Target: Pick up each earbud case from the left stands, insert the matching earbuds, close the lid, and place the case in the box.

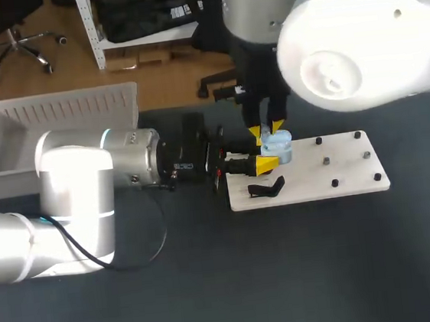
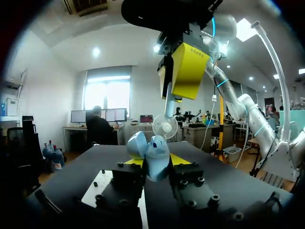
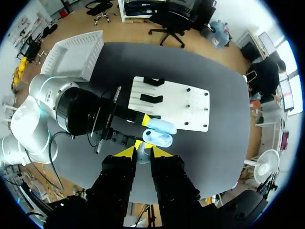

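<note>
Evidently our left jaws clamp the open pale-blue earbud case (image 1: 277,147) over the white stand board (image 1: 347,169) so the right jaws, poised overhead, can fill it, though their own grip we cannot tell.

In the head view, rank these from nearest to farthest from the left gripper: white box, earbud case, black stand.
1. earbud case, held in the left gripper.
2. black stand, just beside it.
3. white box, far off at the left.
</note>
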`<state>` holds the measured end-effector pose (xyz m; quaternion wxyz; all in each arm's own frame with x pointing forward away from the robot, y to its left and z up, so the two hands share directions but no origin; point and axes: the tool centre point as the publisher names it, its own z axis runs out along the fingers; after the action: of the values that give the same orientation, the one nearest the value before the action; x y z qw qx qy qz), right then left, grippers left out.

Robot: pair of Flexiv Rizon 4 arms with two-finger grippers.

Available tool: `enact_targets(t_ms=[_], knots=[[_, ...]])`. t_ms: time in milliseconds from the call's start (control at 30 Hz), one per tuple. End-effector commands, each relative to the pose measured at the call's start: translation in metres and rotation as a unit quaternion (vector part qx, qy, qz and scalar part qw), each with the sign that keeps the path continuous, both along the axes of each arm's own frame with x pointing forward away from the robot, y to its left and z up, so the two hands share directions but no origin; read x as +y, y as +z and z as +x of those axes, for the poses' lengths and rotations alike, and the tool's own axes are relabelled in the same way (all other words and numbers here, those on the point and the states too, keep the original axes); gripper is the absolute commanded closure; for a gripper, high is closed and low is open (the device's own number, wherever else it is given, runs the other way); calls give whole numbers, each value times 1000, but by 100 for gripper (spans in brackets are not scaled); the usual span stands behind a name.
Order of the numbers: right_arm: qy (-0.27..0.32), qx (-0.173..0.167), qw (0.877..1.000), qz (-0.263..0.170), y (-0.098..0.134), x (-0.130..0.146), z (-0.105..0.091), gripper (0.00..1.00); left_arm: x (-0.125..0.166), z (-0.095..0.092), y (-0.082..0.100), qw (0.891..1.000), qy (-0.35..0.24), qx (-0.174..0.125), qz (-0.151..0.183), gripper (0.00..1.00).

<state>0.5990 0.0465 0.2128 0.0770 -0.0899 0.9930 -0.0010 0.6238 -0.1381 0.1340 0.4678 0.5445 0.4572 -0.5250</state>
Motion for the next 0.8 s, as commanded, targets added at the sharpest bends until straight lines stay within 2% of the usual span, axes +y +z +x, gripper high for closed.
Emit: enact_targets(t_ms=[33,133,533,800], knots=[[54,20,997,-54,-6,9,4,100,0,1,-1,1000,0,0,-1,100],[63,25,995,-79,-9,2,2,100,0,1,-1,1000,0,0,-1,100],[63,25,995,-79,-9,2,2,100,0,1,-1,1000,0,0,-1,100],[70,38,995,-56,-18,-5,11,100,0,1,-1,1000,0,0,-1,100]])
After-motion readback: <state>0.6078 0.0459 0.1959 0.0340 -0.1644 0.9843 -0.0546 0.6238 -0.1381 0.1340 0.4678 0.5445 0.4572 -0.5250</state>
